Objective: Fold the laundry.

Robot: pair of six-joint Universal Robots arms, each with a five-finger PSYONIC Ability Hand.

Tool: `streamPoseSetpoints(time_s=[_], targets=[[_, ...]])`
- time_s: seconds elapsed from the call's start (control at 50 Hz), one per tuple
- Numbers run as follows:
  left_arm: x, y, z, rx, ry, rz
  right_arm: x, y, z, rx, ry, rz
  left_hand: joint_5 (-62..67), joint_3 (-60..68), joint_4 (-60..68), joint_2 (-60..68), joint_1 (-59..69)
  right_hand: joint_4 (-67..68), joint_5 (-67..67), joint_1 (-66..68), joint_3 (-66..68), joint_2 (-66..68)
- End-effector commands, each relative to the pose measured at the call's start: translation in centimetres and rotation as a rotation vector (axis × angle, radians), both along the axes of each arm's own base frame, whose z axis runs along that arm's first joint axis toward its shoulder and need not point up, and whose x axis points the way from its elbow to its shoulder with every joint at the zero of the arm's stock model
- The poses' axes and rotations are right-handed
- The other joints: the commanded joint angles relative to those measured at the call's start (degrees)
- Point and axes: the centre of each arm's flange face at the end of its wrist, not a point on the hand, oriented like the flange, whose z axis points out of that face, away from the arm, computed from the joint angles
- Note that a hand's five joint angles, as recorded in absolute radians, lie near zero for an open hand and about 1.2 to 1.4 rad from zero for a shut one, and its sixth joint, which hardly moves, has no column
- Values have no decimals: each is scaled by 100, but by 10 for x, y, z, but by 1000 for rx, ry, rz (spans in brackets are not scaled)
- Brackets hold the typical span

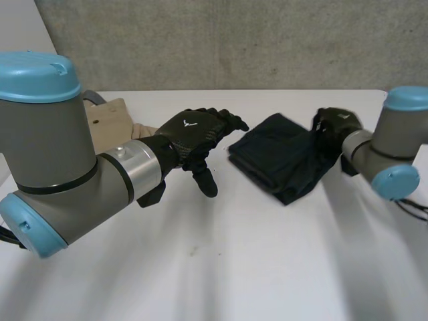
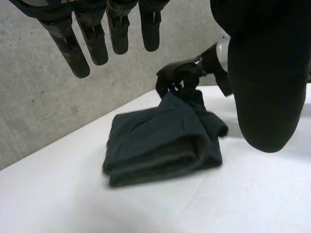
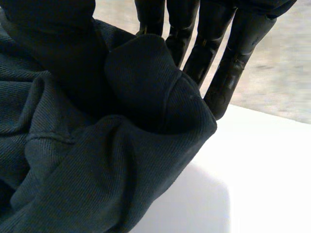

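The robot's left hand hovers over the white worktop just beside the dark garment, fingers straight and holding nothing. The garment lies in a thick folded bundle, and at its edge opposite the left hand the right hand pinches a bunched flap between thumb and fingers. Well apart from the garment, past the left hand, lies a beige cloth. The folded bundle appears to be being dragged aside to the right; it likely needs setting down there, then releasing.

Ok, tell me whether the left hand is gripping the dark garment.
No, the left hand hangs open beside the dark garment, fingers straight and off the cloth, while the right hand pinches its edge.
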Motion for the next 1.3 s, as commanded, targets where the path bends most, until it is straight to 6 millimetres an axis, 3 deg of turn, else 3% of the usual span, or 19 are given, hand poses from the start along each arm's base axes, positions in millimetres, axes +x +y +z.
streamPoseSetpoints(time_s=[0.02,0.16,0.18,0.34,0.48,0.52,0.64,0.7,0.78,0.84,0.9,0.92,1.0,1.06,1.08,1.14,1.16,1.28,1.3], targets=[[0,0,-1,3,-2,2,-83,-69,-5,-58,48,-238,-68,-146,-89,-112,-184,1184,1747,2567,1347,1285],[0,-1,-4,16,0,4,-142,-90,-4,-110,60,-372,-68,-146,-89,-112,-184,1184,1747,2567,1347,1285],[0,-1,-5,20,-1,6,-161,-94,-4,-122,65,-410,-68,-146,-89,-112,-184,1184,1747,2567,1347,1285],[-1,-2,-6,31,4,7,-222,-106,-2,-181,88,-464,-51,-130,-72,-95,-167,1184,1747,2567,1347,1285],[-1,-3,-8,33,2,8,-228,-108,-11,-175,79,-406,-51,-130,-72,-95,-167,1184,1747,2567,1347,1285],[-1,-3,-9,34,1,8,-235,-108,-12,-172,83,-419,-51,-130,-72,-95,-167,-5540,-4978,-4157,-5377,-5439],[-1,-5,-7,17,8,20,-238,-103,-15,-135,180,-395,-152,-230,-173,-196,-268,-5816,-5253,-4433,-5653,-5715],[0,-13,-3,-26,27,63,-233,-91,-14,-50,318,-362,-241,-319,-262,-285,-357,-5816,-5253,-4433,-5653,-5715],[9,-36,9,-132,69,167,-241,-70,-2,81,530,-375,-236,-315,-258,-280,-352,-5816,-5253,-4433,-5653,-5715],[13,-49,12,-170,85,197,-242,-59,4,130,549,-404,-119,-197,-140,-162,-235,-5816,-5253,-4433,-5653,-5715],[26,-72,16,-209,90,252,-237,-52,26,102,548,-398,-102,-180,-123,-145,-218,-5816,-5253,-4433,-5653,-5715],[31,-79,17,-218,89,269,-233,-46,45,58,545,-393,-85,-163,-106,-129,-201,-5816,-5253,-4433,-5653,-5715],[50,-114,5,-229,50,328,-216,-26,82,-48,550,-351,-85,-163,-106,-128,-201,-5816,-5253,-4433,-5653,-5715],[65,-140,-6,-259,-4,366,-195,-14,91,-104,545,-307,-85,-163,-106,-128,-201,-5816,-5253,-4433,-5653,-5715],[70,-147,-9,-268,-18,380,-177,-6,93,-139,541,-269,-85,-163,-106,-128,-201,-5816,-5253,-4433,-5653,-5715],[97,-180,-25,-306,-75,449,-150,9,93,-181,533,-205,-85,-163,-106,-128,-201,-5816,-5253,-4433,-5653,-5715],[109,-194,-32,-327,-96,475,-131,21,93,-210,525,-156,-85,-163,-106,-128,-201,-5816,-5253,-4433,-5653,-5715],[150,-234,-67,-378,-165,548,-77,75,101,-315,495,10,-85,-163,-106,-128,-201,-5816,-5253,-4433,-5653,-5715],[155,-238,-73,-383,-176,554,-62,92,102,-342,483,61,-85,-163,-106,-128,-201,-5816,-5253,-4433,-5653,-5715]])
